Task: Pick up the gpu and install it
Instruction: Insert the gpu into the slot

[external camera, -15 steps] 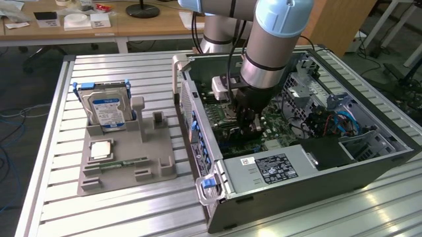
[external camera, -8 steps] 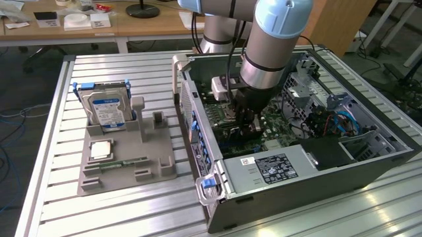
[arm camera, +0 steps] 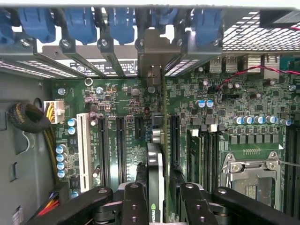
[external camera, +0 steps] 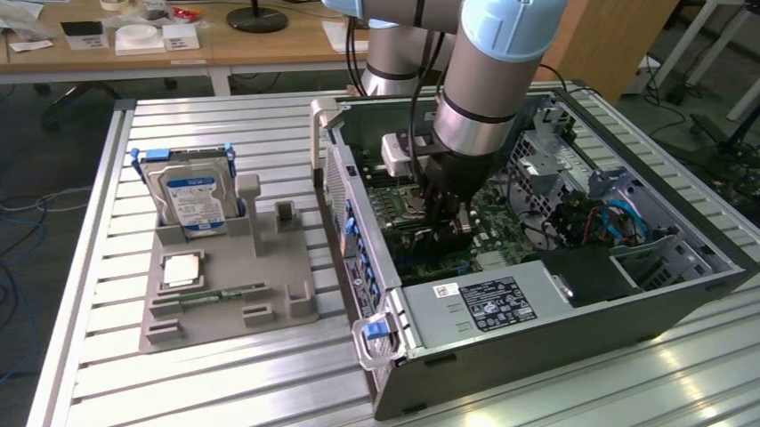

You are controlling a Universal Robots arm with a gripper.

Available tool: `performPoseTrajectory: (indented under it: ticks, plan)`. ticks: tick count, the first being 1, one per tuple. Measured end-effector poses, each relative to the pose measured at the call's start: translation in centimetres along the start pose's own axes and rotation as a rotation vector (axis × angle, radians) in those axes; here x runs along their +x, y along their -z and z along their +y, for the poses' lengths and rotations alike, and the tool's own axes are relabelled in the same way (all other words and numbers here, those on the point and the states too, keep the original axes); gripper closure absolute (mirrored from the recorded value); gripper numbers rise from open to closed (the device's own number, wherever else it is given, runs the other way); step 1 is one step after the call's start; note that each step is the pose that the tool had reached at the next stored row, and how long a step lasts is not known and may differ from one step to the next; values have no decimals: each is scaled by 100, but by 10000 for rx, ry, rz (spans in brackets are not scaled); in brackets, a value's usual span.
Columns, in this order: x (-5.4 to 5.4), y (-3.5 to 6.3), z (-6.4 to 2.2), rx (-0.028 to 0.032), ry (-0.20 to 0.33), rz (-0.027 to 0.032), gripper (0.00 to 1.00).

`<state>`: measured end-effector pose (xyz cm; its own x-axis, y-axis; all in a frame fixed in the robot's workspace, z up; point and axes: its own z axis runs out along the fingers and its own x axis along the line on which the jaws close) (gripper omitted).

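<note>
My end effector [arm camera: 155, 197] is down inside the open grey metal computer case [external camera: 570, 320] that lies on the slatted aluminium bench [external camera: 238, 374], hanging just above the green motherboard [arm camera: 262, 108]. The gpu [arm camera: 155, 173], a thin black card standing on edge, sits straight between the two black fingers [arm camera: 133, 204], which flank it closely; whether they pinch it or have let go I cannot tell. Its long axis runs away from the wrist toward its silver metal end bracket [arm camera: 152, 58], which stands at the row of blue slot latches [arm camera: 122, 21]. The card stands along the black expansion slots [arm camera: 120, 147], apparently in line with one.
</note>
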<state>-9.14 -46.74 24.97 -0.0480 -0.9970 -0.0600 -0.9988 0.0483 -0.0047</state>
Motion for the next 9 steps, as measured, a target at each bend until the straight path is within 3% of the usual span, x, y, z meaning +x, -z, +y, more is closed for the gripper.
performPoseTrajectory:
  ticks: [9]
  plan:
    - [-5,27,0,1,-1,17,67]
